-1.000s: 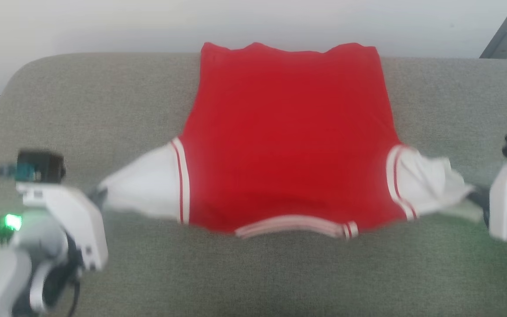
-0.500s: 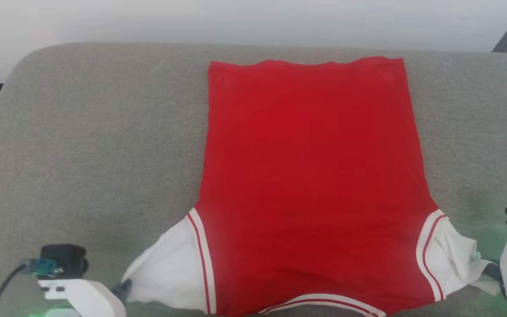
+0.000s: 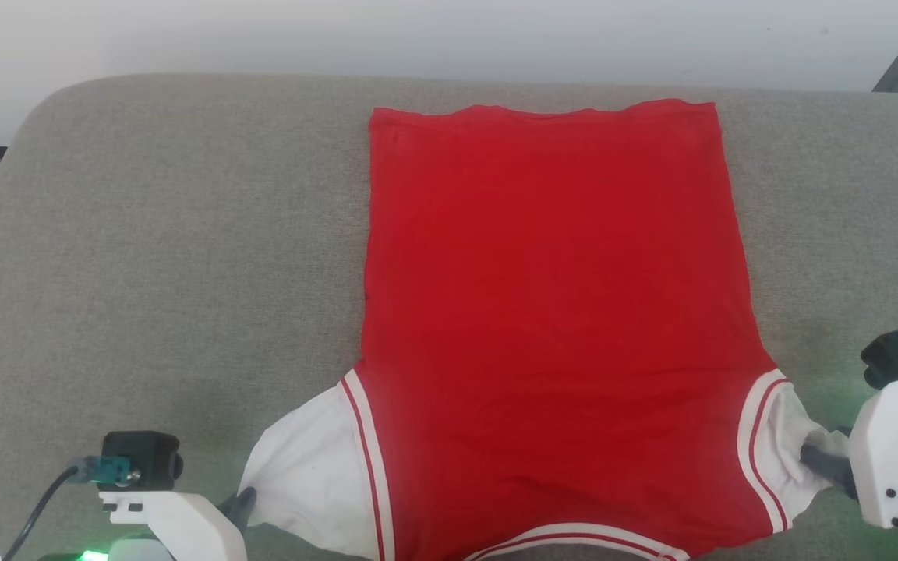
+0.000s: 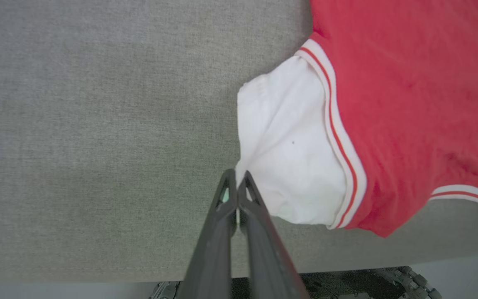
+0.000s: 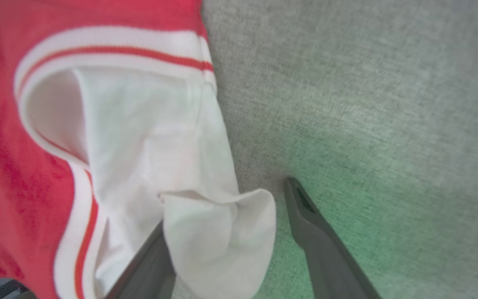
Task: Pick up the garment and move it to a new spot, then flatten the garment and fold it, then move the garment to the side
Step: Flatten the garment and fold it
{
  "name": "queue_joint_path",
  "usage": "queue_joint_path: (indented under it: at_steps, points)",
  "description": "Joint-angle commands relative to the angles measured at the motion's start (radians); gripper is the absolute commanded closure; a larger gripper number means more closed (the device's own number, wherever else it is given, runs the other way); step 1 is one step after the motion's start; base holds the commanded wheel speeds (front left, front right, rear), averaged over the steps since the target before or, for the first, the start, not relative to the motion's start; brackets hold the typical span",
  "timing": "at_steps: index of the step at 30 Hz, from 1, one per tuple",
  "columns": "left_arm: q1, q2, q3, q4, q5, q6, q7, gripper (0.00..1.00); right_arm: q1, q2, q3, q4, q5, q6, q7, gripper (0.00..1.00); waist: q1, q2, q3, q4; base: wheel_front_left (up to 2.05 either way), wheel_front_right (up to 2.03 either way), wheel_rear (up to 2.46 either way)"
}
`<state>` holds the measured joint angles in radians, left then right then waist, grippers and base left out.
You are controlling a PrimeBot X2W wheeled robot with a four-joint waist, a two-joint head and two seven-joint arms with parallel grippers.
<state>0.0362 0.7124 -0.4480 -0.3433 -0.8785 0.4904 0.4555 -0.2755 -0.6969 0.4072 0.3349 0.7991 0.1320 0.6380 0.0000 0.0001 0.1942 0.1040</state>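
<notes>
The red jersey-style shirt with white sleeve ends (image 3: 550, 312) lies flat on the grey fabric cushion (image 3: 168, 257) between both pincers. The left pincer (image 4: 237, 179) is clenched, tips touching one sleeve's edge; the right pincer (image 5: 226, 203) is released, the other sleeve draped across one finger.

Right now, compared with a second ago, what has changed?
The right gripper opened and let go of the right sleeve, which now lies slack over one finger. The left gripper stays shut at the left sleeve edge. The shirt has been pulled toward the front and lowered flat onto the cushion.
</notes>
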Motion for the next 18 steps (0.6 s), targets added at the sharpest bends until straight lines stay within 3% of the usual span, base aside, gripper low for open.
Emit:
queue_joint_path:
  at_steps: [1, 5, 10, 14, 18]
  points:
    - [-0.013, -0.005, -0.003, 0.002, 0.005, -0.005, -0.008, 1.0, 0.015, 0.009, -0.004, -0.014, 0.003, -0.002, 0.011, 0.0, 0.0, -0.0001, -0.002, 0.0, 0.0, 0.0, 0.0]
    - [-0.021, -0.012, -0.013, 0.001, 0.015, -0.013, -0.017, 1.0, -0.005, -0.02, -0.119, -0.126, -0.013, -0.002, 0.008, 0.0, 0.0, -0.0001, 0.004, 0.006, 0.0, 0.0, 0.0]
    - [-0.049, -0.029, -0.032, 0.004, 0.036, -0.026, -0.029, 1.0, -0.077, 0.035, -0.271, -0.199, -0.124, -0.002, -0.034, 0.0, 0.0, -0.0001, 0.032, 0.028, 0.0, 0.0, 0.0]
    - [-0.09, -0.056, -0.058, 0.018, 0.056, -0.046, -0.034, 1.0, -0.181, 0.113, -0.325, -0.168, -0.224, -0.002, -0.073, 0.0, 0.0, -0.0001, 0.062, 0.056, 0.0, 0.0, 0.0]
    - [-0.139, -0.089, -0.089, 0.043, 0.062, -0.073, -0.037, 1.0, -0.315, 0.16, -0.331, -0.064, -0.306, -0.002, -0.126, 0.0, 0.0, -0.0001, 0.097, 0.091, 0.0, 0.0, 0.0]
